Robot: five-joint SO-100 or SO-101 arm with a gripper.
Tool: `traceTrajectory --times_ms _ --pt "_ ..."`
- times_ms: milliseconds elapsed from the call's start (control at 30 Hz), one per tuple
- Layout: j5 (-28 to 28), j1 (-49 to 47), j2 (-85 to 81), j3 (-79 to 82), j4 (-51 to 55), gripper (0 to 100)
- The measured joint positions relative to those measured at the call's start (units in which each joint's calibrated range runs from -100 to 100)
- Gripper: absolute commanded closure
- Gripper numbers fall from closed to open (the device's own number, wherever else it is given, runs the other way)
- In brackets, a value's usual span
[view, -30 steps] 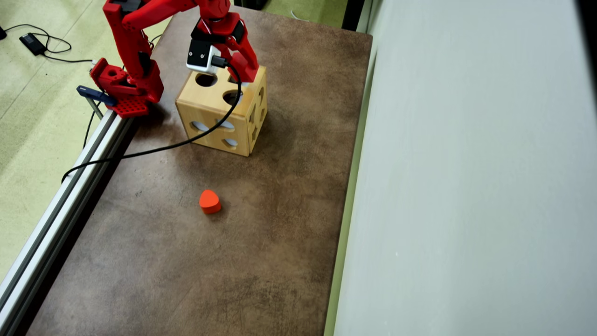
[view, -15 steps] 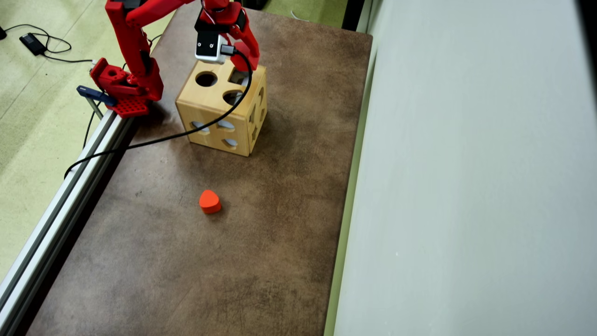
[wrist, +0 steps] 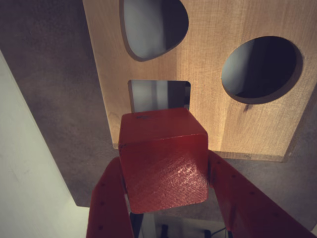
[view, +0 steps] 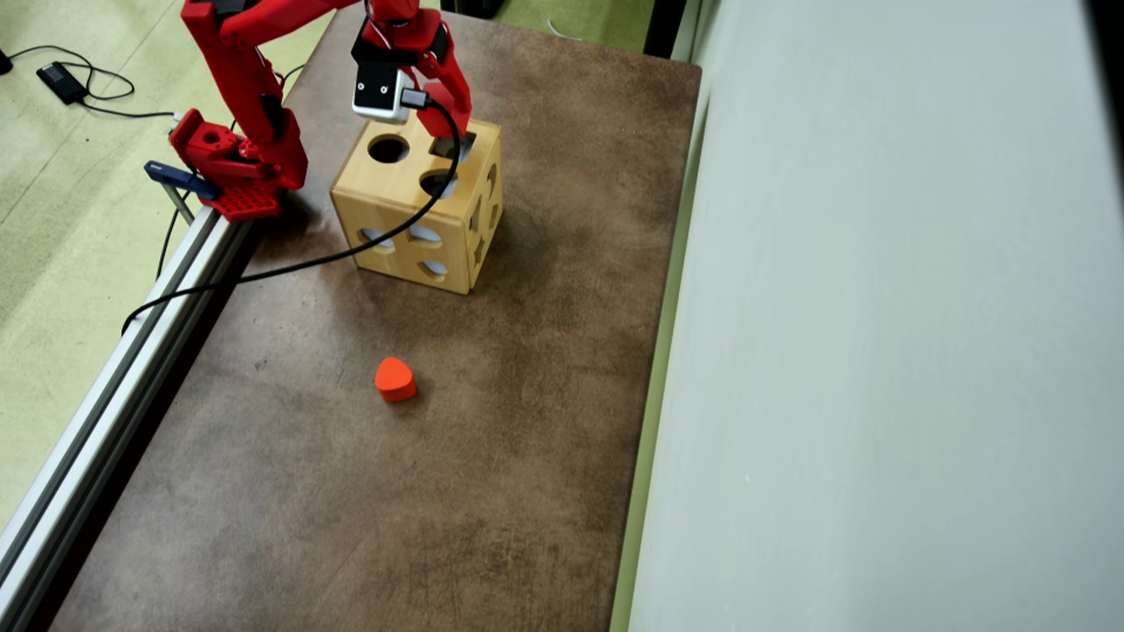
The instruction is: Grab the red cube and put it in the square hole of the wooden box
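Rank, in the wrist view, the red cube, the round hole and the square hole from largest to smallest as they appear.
1. red cube, largest, though it is nearest the camera
2. round hole
3. square hole, smallest; the cube hides its lower part

Wrist cam close, overhead far; share wooden box (wrist: pixel 247 129).

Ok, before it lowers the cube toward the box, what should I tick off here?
1. Red cube clamped between the jaws of the gripper: ok.
2. Square hole unblocked: ok, dark and open in the wrist view.
3. Cube over the square hole, not the round hole: ok, roughly.
4. Cube edges square to the hole: cannot tell, looks slightly rotated.
5. Wooden box flat on the table: ok.
6. Orange block clear of the path: ok.
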Motion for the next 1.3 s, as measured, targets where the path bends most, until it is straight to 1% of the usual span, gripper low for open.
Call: traceTrajectory --times_ms 900,1067,1300 --pt "0.0 0.6 1.4 0.0 0.0 98" --pt "0.0 3.6 3.9 0.0 0.0 98" --pt "0.0 3.7 4.9 0.0 -0.1 98"
